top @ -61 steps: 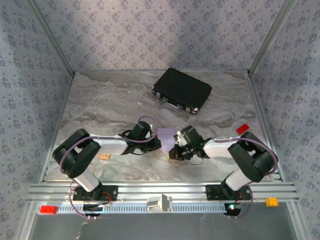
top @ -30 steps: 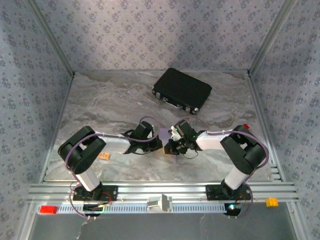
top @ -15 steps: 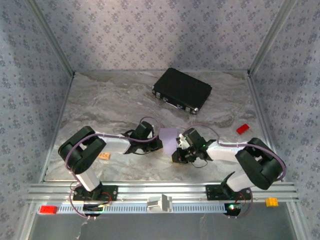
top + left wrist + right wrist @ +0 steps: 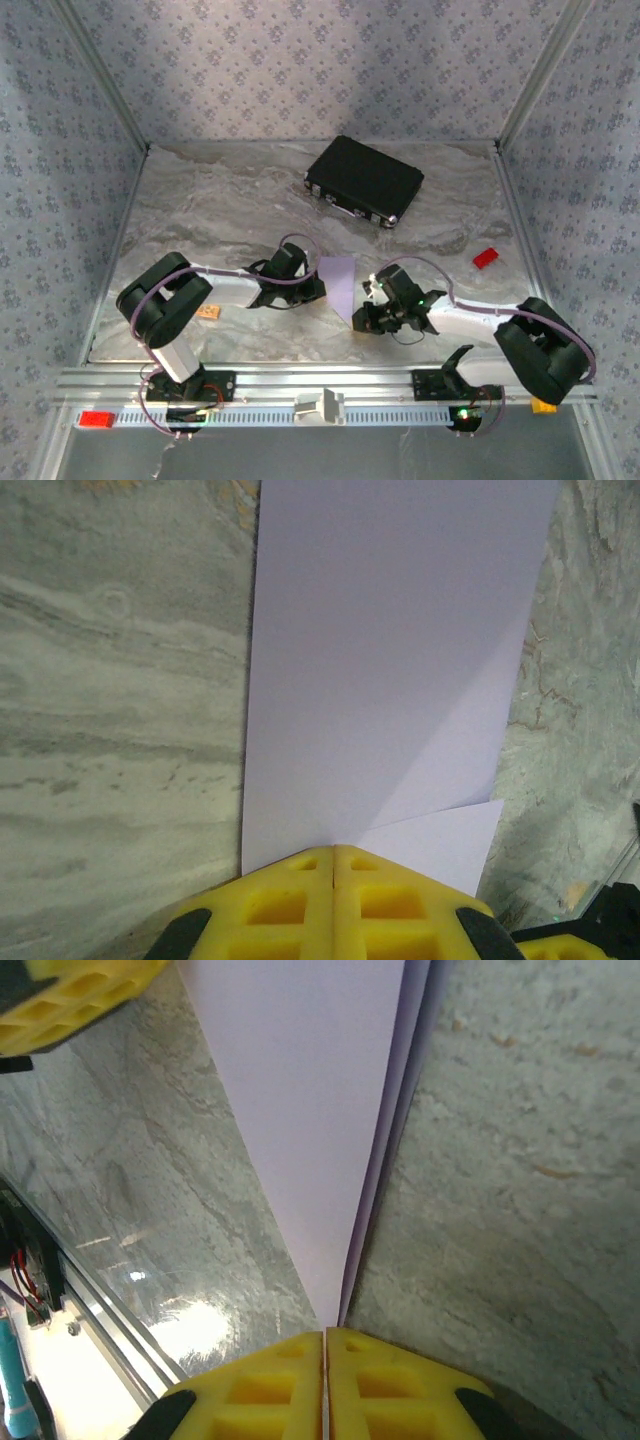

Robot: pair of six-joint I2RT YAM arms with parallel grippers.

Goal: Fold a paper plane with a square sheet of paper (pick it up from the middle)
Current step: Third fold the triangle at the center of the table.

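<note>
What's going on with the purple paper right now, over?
Left tool shut on the lilac sheet; right tool slightly open at its folded edge. Sheet partly folded, no plane yet. Black case and red block lie well apart.

Mid-table on the grey marbled tabletop: the folded pale lilac sheet of paper, between the left gripper (touching its left edge) and the right gripper at its near tip. Behind, the black rectangular case; right, a small red block; left, a small tan square block.
</note>
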